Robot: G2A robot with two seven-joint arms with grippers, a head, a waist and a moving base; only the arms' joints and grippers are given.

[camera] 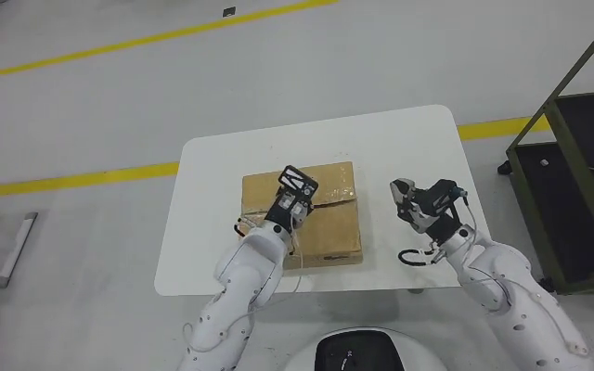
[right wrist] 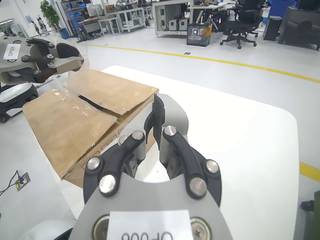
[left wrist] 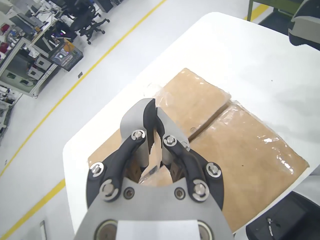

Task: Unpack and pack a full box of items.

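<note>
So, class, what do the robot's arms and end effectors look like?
The left arm and right arm wear white shells, with a black cable looped at the right wrist. The left end effector and right end effector are grey metal with black linkages, silver bolts, white labels.

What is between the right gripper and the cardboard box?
Nothing but bare table. The top view shows a bare strip between the right gripper and the cardboard box, and the right wrist view agrees.
</note>
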